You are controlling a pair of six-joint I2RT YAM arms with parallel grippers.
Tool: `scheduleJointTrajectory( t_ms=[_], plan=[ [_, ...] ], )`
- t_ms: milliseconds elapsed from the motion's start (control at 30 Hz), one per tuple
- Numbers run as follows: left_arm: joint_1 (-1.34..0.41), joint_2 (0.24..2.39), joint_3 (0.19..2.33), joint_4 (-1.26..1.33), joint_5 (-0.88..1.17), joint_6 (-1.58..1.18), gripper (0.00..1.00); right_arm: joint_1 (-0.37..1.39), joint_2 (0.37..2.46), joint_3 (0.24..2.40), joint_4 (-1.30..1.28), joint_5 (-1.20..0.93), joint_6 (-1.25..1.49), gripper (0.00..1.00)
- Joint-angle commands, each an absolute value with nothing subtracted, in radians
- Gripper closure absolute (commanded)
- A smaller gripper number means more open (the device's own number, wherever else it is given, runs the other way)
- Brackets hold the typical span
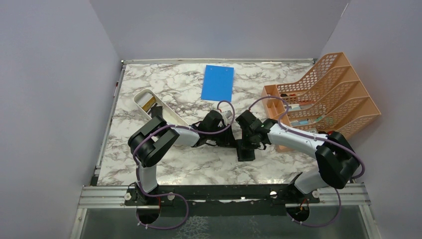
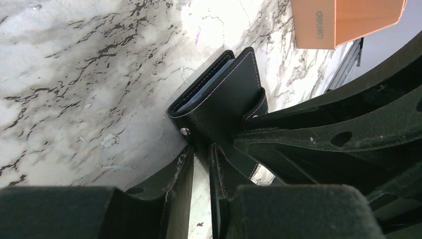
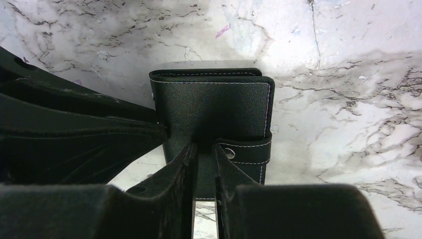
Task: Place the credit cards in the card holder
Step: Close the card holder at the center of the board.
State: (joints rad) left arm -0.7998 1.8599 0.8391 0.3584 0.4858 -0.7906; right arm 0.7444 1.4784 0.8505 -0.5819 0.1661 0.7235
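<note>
Card holder [image 3: 214, 107] at the fingertips of left hand [image 2: 200, 152] and right hand [image 3: 205, 149]; snap stud [image 3: 229, 153] clear only from the wrists.

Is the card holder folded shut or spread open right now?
Folded. The card holder lies closed, snap tab wrapped over its cover; whether the snap is fastened, cannot tell.

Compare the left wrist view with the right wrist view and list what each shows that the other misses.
Left wrist only: the open edge of the card holder, with grey-blue pockets showing inside, and a corner of the orange rack. Right wrist only: the holder's broad stitched face seen square-on. Both: the black holder lying on the marble table, with the left fingers at its edge and the right fingers over its cover.
</note>
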Motion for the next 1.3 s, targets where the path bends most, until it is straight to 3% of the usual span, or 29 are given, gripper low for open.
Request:
scheduleJointTrajectory(
  t_ms=[0, 367, 567, 767, 1267],
  plan=[
    [-0.798, 1.835, 0.830, 0.364, 0.496, -0.771, 0.79, 0.736, 1.442, 0.873, -0.596, 0.164, 0.705, 0.76],
    [-0.798, 1.817, 0.824, 0.356, 0.475, -0.777, 0.79, 0.736, 1.384, 0.857, -0.608, 0.153, 0.700, 0.75],
    [-0.798, 1.790, 0.826, 0.356, 0.457, -0.782, 0.80, 0.736, 1.371, 0.871, -0.648, 0.198, 0.694, 0.82],
    [-0.794, 1.708, 0.836, 0.283, 0.383, -0.751, 0.80, 0.736, 1.334, 0.839, -0.616, 0.245, 0.693, 0.81],
    [-0.793, 1.515, 0.733, 0.258, 0.199, -0.742, 0.80, 0.729, 1.451, 0.767, -0.513, 0.227, 0.714, 0.91]
  ],
)
